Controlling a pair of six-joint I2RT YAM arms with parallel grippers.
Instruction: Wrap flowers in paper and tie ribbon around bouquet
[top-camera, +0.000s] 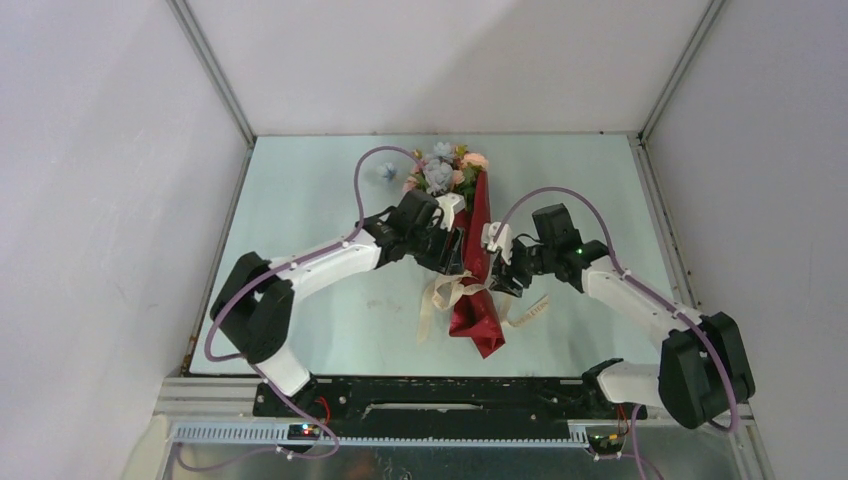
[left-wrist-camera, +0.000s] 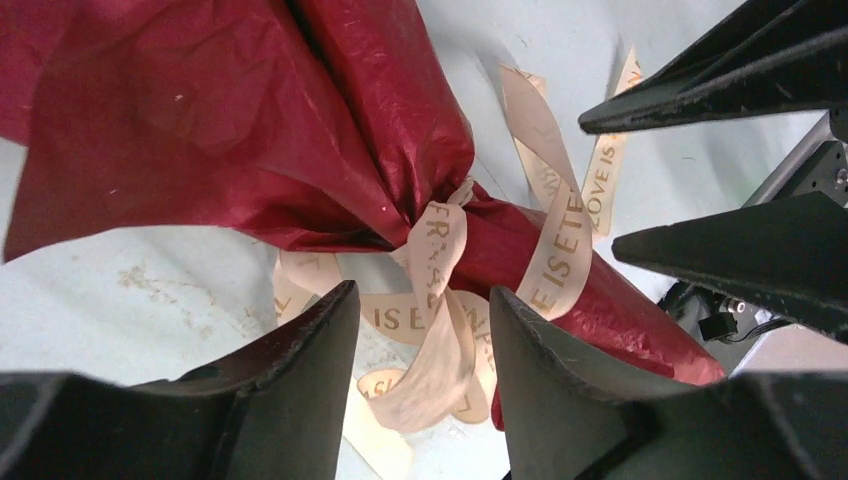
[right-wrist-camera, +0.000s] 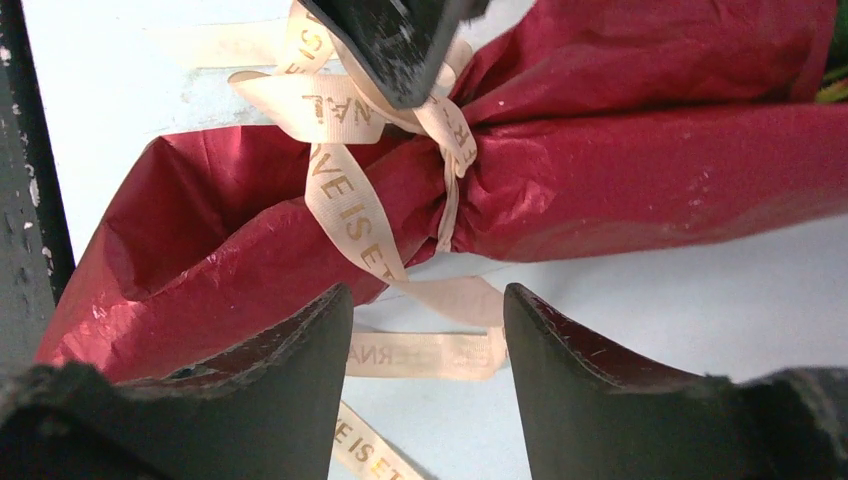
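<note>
Bouquet: the flowers (top-camera: 440, 170) lie at upper centre of the top view. Their stems are hidden in the paper (top-camera: 478, 310), which runs down to the middle of the surface (top-camera: 300, 210).
Ribbon: the ribbon (left-wrist-camera: 560, 250) is cinched round the paper's narrow waist, at centre of both wrist views. It has a small knot and slack loops, and its tails trail onto the surface.
Left gripper: the left gripper (left-wrist-camera: 422, 300) hangs over the knot with jaws apart, clamped on nothing. A ribbon loop shows in the gap between them.
Right gripper: the right gripper (right-wrist-camera: 428, 295) sits just beside the waist, jaws apart and empty.
Stray bloom: one blue flower head (top-camera: 388, 172) lies outside the wrap, at upper left of the bouquet.
Risk, snagging: I judge the loop between the left jaws the main hazard. If I lift away carelessly, a finger could hook it and pull the knot loose.
Risk, unwrapping: the knot looks small, and if it slips the paper could spring open.
Risk, collision: the two grippers crowd the same knot, so a hasty move could knock them together or roll the bouquet.
</note>
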